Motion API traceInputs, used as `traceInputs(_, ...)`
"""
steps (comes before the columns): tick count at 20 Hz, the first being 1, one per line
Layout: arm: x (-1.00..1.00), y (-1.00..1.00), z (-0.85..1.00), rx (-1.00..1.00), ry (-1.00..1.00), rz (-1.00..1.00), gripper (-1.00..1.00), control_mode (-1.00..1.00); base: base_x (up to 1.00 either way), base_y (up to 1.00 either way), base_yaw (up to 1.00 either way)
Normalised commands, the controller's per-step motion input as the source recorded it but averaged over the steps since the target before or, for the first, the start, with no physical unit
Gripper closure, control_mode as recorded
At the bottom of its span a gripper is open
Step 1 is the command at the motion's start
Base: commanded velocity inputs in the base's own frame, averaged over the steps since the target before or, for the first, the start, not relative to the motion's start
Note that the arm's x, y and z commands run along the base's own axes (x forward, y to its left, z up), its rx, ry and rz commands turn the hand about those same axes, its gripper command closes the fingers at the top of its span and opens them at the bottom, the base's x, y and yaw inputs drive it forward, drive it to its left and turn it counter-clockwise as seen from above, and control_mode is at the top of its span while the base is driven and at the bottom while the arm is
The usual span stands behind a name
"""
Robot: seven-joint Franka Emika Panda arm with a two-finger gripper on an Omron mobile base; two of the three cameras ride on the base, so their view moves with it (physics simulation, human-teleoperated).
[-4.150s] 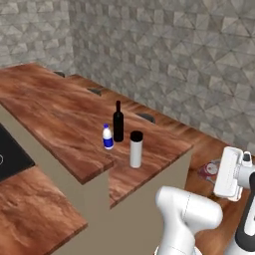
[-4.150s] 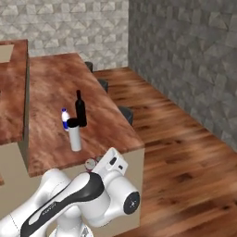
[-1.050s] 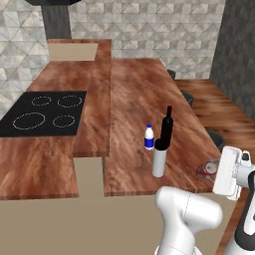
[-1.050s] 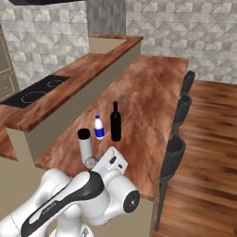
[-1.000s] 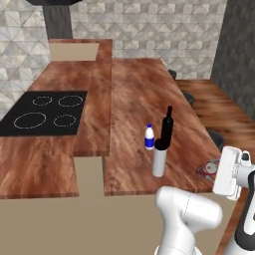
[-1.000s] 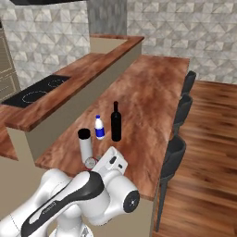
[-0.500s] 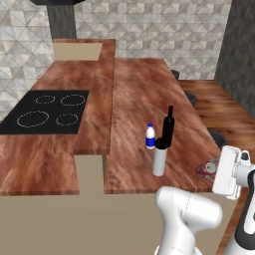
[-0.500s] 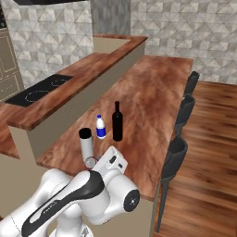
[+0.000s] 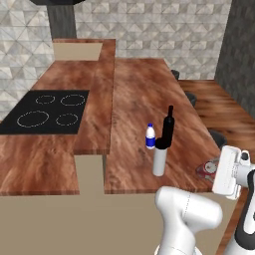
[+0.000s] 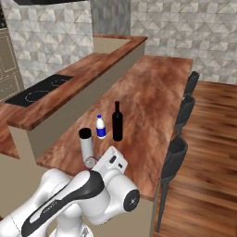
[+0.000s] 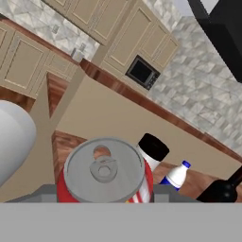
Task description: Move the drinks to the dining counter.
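The long wood surface (image 9: 144,94) carries three drinks near its near edge: a grey cylinder (image 9: 159,158), a black bottle (image 9: 168,128) and a small blue bottle (image 9: 150,136) close together. The pincer (image 9: 209,169) is open around the red can (image 11: 105,176) at the near right corner.
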Motion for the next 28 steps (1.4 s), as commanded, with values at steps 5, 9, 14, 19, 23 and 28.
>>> traceInputs(5, 0.13, 0.00, 0.00, 0.00, 0.05, 0.00, 1.00, -1.00, 0.00, 0.00, 0.00)
traceInputs(9, 0.29, 0.00, 0.00, 0.00, 0.10, 0.00, 1.00, -1.00, 0.00, 0.00, 0.00)
traceInputs(14, 0.37, 0.00, 0.00, 0.01, 0.05, 0.00, 1.00, -1.00, 0.00, 0.00, 0.00)
traceInputs(19, 0.41, -0.15, 0.00, 0.05, 0.00, 0.00, 1.00, -1.00, 0.00, 0.00, 0.00)
traceInputs(23, 0.48, -0.29, -0.08, 0.08, 0.00, 0.00, 1.00, -1.00, 0.00, 0.00, 0.00)
traceInputs(28, 0.47, -0.19, -0.12, 0.05, 0.00, 0.00, 1.00, -1.00, 0.00, 0.00, 0.00)
